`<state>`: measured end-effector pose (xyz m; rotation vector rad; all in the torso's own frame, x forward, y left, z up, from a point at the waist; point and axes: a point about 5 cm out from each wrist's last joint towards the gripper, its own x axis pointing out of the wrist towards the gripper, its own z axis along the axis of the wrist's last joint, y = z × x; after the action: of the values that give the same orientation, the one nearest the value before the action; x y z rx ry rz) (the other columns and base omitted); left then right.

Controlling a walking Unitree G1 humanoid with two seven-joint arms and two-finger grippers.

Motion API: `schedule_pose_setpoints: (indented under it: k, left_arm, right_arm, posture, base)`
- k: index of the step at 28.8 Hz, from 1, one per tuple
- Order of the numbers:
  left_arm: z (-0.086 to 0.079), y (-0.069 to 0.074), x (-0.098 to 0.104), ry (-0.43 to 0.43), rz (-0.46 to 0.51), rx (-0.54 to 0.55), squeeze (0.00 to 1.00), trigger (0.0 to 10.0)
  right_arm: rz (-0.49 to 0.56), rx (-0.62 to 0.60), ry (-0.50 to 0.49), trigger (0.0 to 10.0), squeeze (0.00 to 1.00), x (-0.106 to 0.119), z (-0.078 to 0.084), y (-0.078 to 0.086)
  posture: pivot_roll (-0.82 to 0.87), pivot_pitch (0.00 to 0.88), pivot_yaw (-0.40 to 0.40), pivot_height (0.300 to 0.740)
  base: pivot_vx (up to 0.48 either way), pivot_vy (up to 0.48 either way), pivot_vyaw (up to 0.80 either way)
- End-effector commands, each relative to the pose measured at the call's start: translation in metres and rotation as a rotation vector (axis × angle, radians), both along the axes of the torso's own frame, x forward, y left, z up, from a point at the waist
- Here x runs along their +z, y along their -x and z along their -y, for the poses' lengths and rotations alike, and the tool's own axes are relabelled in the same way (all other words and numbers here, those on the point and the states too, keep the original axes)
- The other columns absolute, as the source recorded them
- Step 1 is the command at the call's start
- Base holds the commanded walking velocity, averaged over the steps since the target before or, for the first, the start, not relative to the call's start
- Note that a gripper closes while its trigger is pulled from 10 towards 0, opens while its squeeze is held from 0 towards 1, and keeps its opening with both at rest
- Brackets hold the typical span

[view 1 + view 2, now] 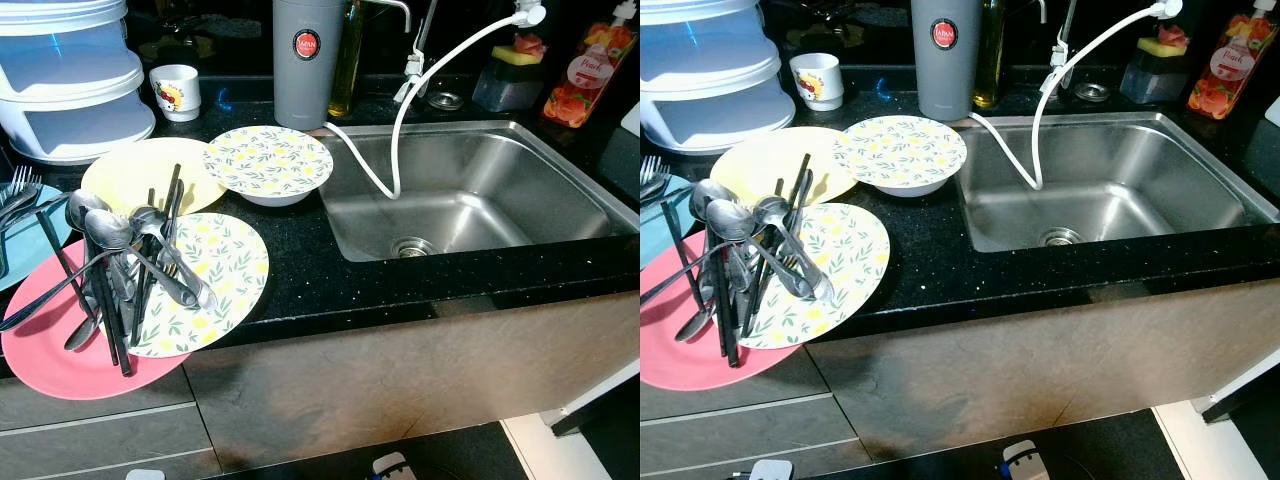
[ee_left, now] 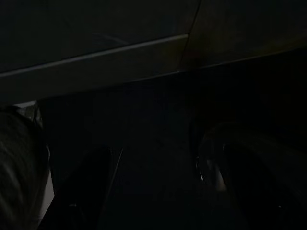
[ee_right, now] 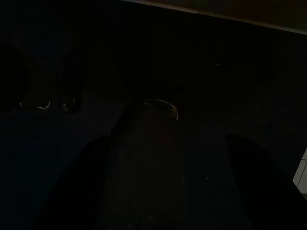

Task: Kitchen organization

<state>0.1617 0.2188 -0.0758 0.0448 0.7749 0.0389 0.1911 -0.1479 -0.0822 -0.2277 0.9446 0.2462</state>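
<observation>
While both wrist views are too dark to tell either end effector's state, cutlery [image 1: 125, 270] lies across 2 plates: pink [image 1: 50, 350], floral [image 1: 225, 275], beside sink [image 1: 560, 190] on tabletop [image 1: 310, 270].

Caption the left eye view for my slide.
Cutlery piled across plates on a black counter beside an empty steel sink.
</observation>
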Motion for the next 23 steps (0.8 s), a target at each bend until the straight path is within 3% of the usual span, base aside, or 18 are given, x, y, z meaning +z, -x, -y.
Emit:
schedule_pose_setpoints:
  k: [1,11,23]
  left_arm:
    - [0.004,0.005,-0.003,0.002,-0.023,-0.004,0.00,10.0]
    - [0.003,0.006,-0.002,0.000,-0.019,-0.010,0.00,10.0]
    - [-0.006,0.012,-0.001,-0.018,-0.028,-0.024,0.00,10.0]
  right_arm:
    - [-0.047,-0.002,-0.001,10.0,0.00,-0.006,0.001,0.011]
    - [-0.060,0.000,0.005,10.0,0.00,-0.008,0.003,0.016]
    - [-0.074,-0.006,-0.019,10.0,0.00,-0.011,-0.007,0.023]
  posture:
    - [0.12,0.181,-0.035,0.740]
    - [0.12,0.193,-0.032,0.740]
    - [0.14,0.250,0.000,0.740]
  base:
    - [0.000,0.000,0.00]
    - [0.000,0.000,0.00]
    - [0.000,0.000,0.00]
